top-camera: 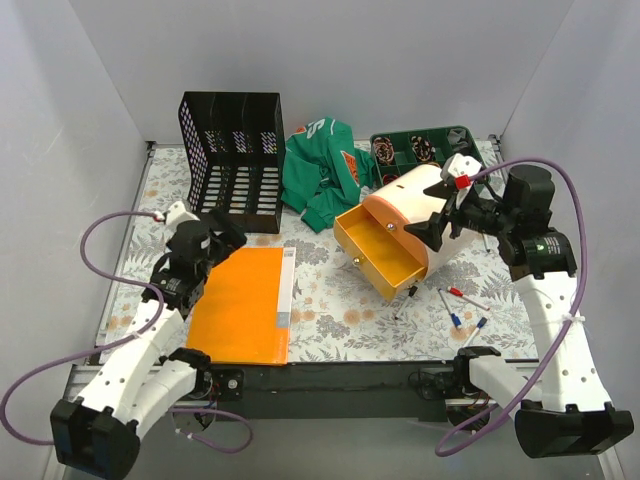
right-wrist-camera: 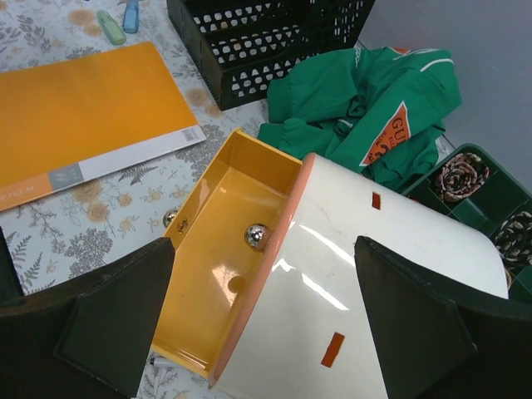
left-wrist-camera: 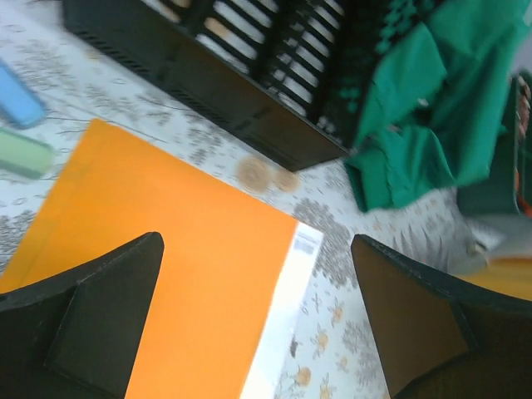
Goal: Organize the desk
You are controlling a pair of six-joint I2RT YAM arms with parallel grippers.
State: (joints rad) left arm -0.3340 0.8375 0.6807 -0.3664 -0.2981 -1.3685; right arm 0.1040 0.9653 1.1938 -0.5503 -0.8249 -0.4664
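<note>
Gleaming boxy yellow drawer on flat fern-printed desk

Bare desk strip between orange folder and yellow drawer

Fern-printed desk with orange folder, black file rack, green shirt, drawer box, perhaps pens.

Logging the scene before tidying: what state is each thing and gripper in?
Yellow drawer: pulled out of its white cabinet.
Green shirt: crumpled.
Orange folder: closed, lying flat.
Black file rack: upright.
Pens: loose on the desk.
Left gripper: open.
Right gripper: open.
</note>
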